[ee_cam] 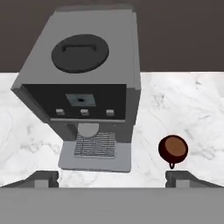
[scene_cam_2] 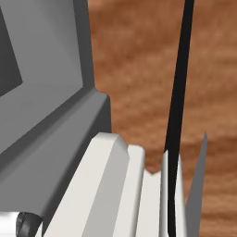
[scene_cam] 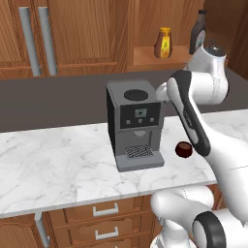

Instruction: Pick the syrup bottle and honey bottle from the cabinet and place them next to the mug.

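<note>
At upper right of the left base view, the honey bottle (scene_cam: pixel 163 42) and taller syrup bottle (scene_cam: pixel 198 32) stand in the cabinet (scene_cam: pixel 145 54), likely light, stiff, slick, best pinched mid-body; the hand (ee_cam: pixel 112 179) hangs released in front of the coffee machine.

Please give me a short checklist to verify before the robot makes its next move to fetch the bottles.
1. Syrup bottle upright in the cabinet: ok.
2. Honey bottle upright in the cabinet, left of the syrup bottle: ok.
3. Tool empty, fingers wide apart: ok.
4. Free marble counter beside the mug: ok.
5. Tool lined up with a bottle: not ok, it faces the coffee machine.
6. Elbow clear of the syrup bottle: cannot tell.
</note>
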You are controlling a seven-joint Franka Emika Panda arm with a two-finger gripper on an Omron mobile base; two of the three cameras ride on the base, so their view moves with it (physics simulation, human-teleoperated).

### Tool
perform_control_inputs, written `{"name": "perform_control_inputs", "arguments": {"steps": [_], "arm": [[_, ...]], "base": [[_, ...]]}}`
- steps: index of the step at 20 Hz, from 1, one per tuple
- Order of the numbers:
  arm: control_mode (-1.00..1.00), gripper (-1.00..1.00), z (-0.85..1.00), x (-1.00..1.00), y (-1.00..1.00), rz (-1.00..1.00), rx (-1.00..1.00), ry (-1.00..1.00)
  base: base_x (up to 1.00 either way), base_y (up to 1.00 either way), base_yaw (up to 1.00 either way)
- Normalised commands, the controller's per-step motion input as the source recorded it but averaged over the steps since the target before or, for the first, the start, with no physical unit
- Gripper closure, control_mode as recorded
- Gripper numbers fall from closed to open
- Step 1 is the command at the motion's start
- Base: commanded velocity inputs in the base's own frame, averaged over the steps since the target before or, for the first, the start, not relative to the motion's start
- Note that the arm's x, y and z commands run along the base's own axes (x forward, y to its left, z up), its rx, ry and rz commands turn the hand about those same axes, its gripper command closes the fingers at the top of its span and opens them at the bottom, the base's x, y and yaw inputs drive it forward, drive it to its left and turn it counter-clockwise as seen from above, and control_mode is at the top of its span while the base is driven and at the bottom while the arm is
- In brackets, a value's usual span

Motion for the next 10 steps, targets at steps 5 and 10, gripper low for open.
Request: {"name": "perform_control_inputs", "arguments": {"steps": [5,10], "arm": [[-1.0,-1.0,1.0,-0.43,-0.1,-0.05,-0.03,-0.58],[-1.0,-1.0,1.0,-0.24,-0.11,-0.02,-0.08,-0.67]], "base": [[0.0,0.0,0.0],[0.0,0.0,0.0]]}}
